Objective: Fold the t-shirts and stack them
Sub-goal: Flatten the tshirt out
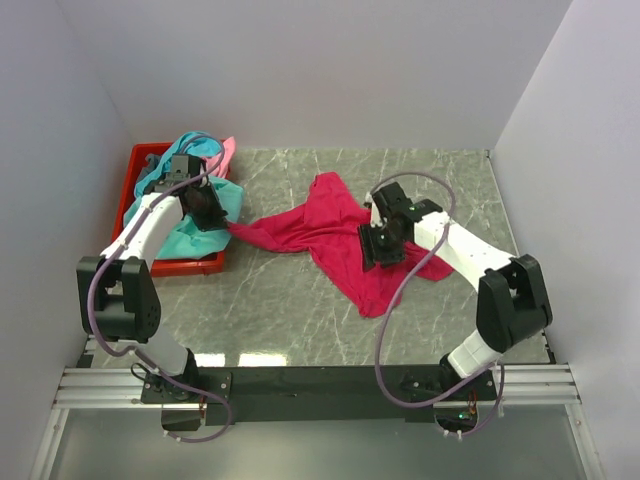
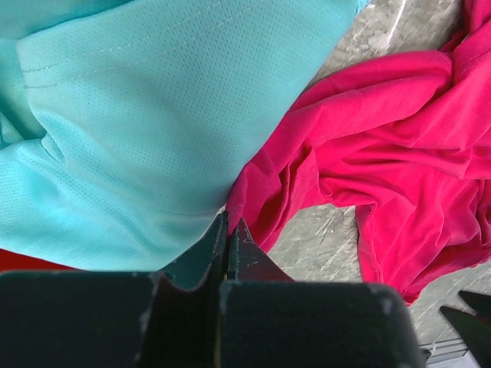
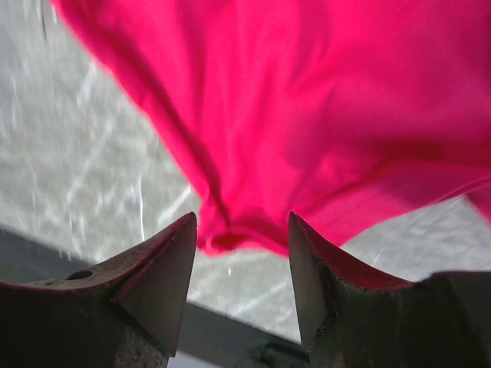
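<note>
White walls (image 1: pixel 300 70) box in the grey marbled table (image 1: pixel 280 300), where the left claw (image 2: pixel 228 224) is pressed together beside the teal shirt (image 2: pixel 138 115), the right claw (image 3: pixel 242 216) spread over the magenta shirt (image 3: pixel 307 92).

From above, the left arm (image 1: pixel 150 228) covers much of the teal t-shirt (image 1: pixel 185 240) and the red bin (image 1: pixel 147 157). The light pink t-shirt (image 1: pixel 228 150) shows only as a sliver behind them. The closed left claw (image 2: pixel 229 224) hides the pinched edge of the magenta-red t-shirt (image 2: pixel 399 169), which is blurred and cropped in the right wrist view.
</note>
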